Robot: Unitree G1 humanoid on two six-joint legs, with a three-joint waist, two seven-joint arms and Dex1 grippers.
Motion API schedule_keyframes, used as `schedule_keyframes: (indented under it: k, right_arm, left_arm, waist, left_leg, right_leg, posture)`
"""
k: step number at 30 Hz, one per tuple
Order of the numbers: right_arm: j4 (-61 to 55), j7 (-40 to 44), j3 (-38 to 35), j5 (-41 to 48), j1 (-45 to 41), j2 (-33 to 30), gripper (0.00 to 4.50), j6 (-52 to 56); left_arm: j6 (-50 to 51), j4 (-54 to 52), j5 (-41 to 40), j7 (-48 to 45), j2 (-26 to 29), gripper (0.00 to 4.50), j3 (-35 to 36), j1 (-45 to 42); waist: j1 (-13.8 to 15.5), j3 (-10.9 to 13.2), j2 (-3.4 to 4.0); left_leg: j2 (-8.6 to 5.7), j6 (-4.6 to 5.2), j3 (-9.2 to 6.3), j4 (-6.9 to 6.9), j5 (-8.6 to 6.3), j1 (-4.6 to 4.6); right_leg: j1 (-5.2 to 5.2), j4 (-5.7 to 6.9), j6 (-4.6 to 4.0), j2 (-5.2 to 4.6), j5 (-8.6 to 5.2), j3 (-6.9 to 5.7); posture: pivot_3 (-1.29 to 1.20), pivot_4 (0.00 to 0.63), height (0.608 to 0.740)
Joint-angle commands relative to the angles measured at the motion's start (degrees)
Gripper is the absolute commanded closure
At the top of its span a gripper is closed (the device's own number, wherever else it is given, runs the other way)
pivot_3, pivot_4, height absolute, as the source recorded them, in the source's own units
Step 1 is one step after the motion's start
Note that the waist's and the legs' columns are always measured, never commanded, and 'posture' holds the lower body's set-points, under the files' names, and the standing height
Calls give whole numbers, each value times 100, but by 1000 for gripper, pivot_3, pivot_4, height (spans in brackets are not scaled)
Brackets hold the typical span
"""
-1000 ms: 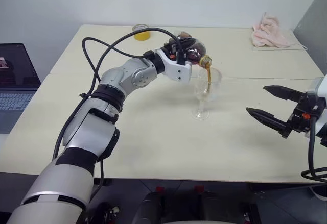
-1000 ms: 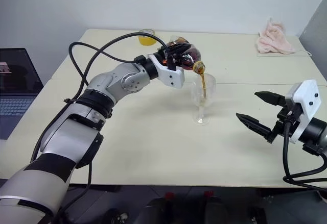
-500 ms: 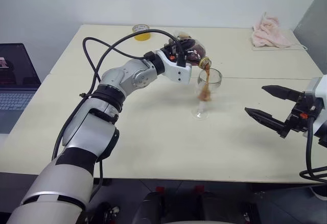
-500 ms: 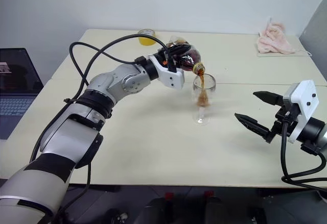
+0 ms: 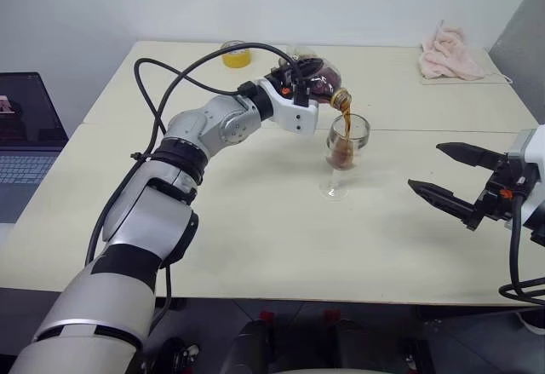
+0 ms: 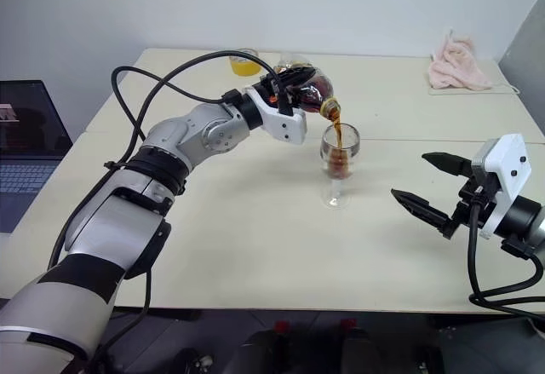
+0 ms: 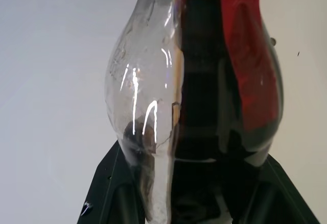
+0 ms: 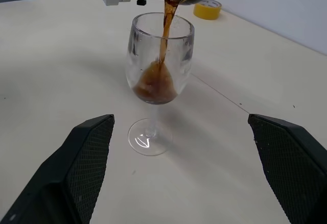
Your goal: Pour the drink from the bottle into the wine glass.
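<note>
Bottle (image 6: 308, 93) is tipped over the wine glass (image 6: 339, 157), mouth just above the rim slightly left of its middle, so the stream of drink (image 8: 166, 27) drops straight into the bowl. Long axis runs near level, neck angled down toward the glass, base back toward the left arm; that tilt is what keeps the flow going. Left pincer (image 5: 300, 86) is clamped narrow around the bottle's body, holding it clear of the surface (image 5: 255, 221). Glass stands upright on its foot, bowl partly filled with dark liquid, so judging the pour as mid-way. Right pincer (image 6: 434, 188) hangs right of the glass, well apart, jaws spread wide, holding nothing. Yellow tape roll (image 5: 236, 54) sits beyond the glass, pink cloth (image 5: 449, 53) far right of it
</note>
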Motion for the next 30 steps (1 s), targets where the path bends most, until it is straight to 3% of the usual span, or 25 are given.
schedule_keyframes:
  k: [1,30]
  right_arm:
    - [-61,-5,-68,10,-62,-38,0,-117]
    - [-50,-15,-69,-66,-61,-20,0,-162]
  left_arm:
    - [-4,-110,3,215,100,2787,40,-311]
    - [-195,184,102,394,168,2787,-127,-536]
  waist:
    - [0,0,0]
    - [-1,0,0]
  left_leg:
    - [0,0,0,0,0,0]
    - [-1,0,1,1,0,-1]
  right_leg:
    - [0,0,0,0,0,0]
    - [0,1,0,0,0,0]
  posture:
    - [0,150,740]
    - [0,150,740]
